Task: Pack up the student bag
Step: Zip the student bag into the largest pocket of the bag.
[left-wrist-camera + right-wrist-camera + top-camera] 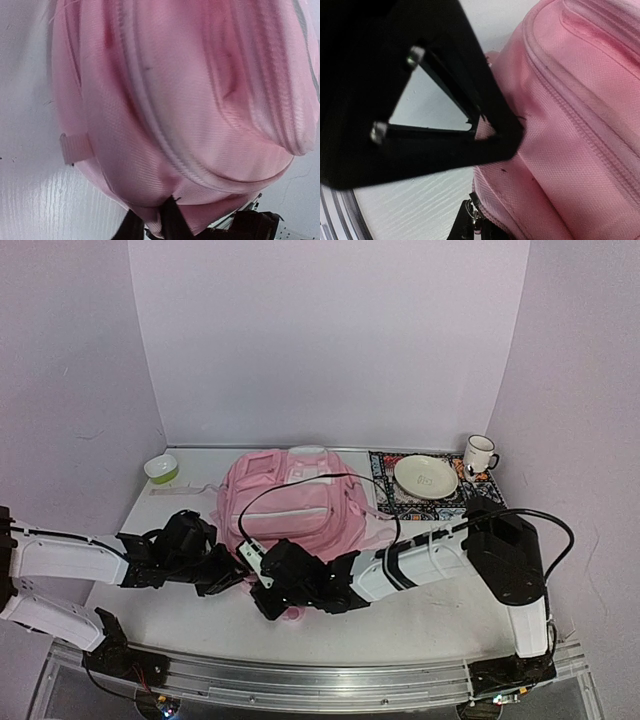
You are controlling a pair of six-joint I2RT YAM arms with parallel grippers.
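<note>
At the near edge of the table (430, 615), both arms meet over the closest end of the bag (290, 502). The left gripper (150, 226) shows only its dark fingertips, cut off at the bottom of its own view. They sit close together with a fold of pink fabric between them, pinching the bag's edge. The right gripper (512, 142) is pressed together with its tip against the bag's side. Whether it nips any cloth is hard to make out. The bag lies flat mid-table, its near end hidden under the arms. Farther back, a green bowl (160, 468) sits at the left. A plate (425, 476) on a patterned mat (382, 465) and a mug (480, 453) sit at the right.
</note>
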